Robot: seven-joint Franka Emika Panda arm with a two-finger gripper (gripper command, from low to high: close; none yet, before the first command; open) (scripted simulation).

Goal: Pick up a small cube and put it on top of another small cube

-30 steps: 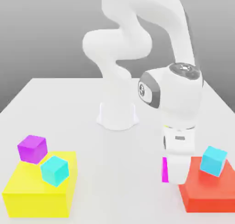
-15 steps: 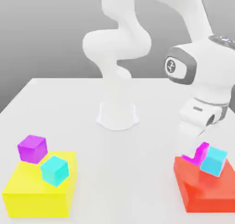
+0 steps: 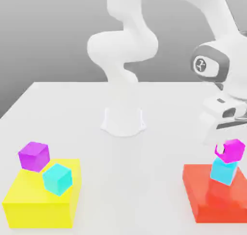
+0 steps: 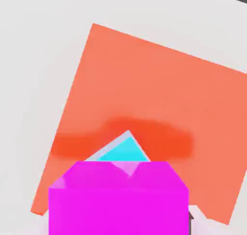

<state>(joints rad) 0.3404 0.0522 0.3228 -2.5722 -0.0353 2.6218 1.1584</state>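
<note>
Magenta cube [image 3: 232, 150], cyan cube [image 3: 224, 172], red block [image 3: 212, 195]

From the exterior camera, two blocks lay on the table [image 3: 130, 181], well apart, far from its far edge: left block [image 3: 41, 215] to the exterior view's left, right block [image 3: 207, 200] to its right. Third cube [image 3: 58, 179] sat on the left block, by its right edge. Fourth cube [image 3: 34, 157] lay behind, at that block's far left corner; on or beyond it, I couldn't tell. Another small cube [image 3: 224, 171] stood on the right block, small cube [image 3: 232, 150] atop it.
</note>
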